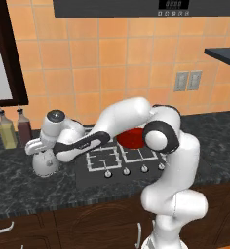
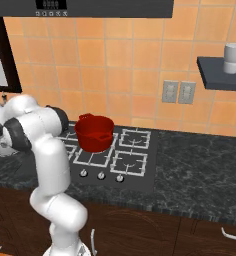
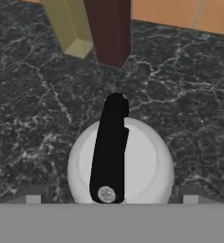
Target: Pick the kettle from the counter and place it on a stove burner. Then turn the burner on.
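A small silvery-white kettle [image 1: 45, 164] sits upright on the dark speckled counter [image 1: 19, 187], just left of the black cooktop [image 1: 85, 174] and well clear of its grates. In the hand view the kettle [image 3: 133, 163] appears from directly above, its black top handle [image 3: 110, 149] running across the dome with a small silver knob at the near end. The gripper [image 1: 35, 147] hangs right over it, jaws spread wide, one finger tip [image 3: 32, 198] on each side of the dome and neither visibly touching it (nothing is in its grasp).

Behind the kettle, toward the orange tiled wall, stand two glass bottles: a pale yellow bottle [image 1: 7, 130] on the left and a dark brown bottle [image 1: 24, 127] just beside it on the right. Both are close to the kettle but apart from it.

To the right, the white arm reaches high over the cooktop. A red two-handled pot [image 2: 94, 132] rests on the middle stove burner [image 2: 70, 134], while the near left burner [image 1: 103, 159] and the two right-hand grates lie bare. A row of small round silver knobs [image 2: 101, 175] lines the cooktop's near edge.

Farther right, two grey wall outlets [image 2: 178, 92] sit above the counter, and a white cup [image 2: 233, 58] stands on a dark shelf [image 2: 221, 77].
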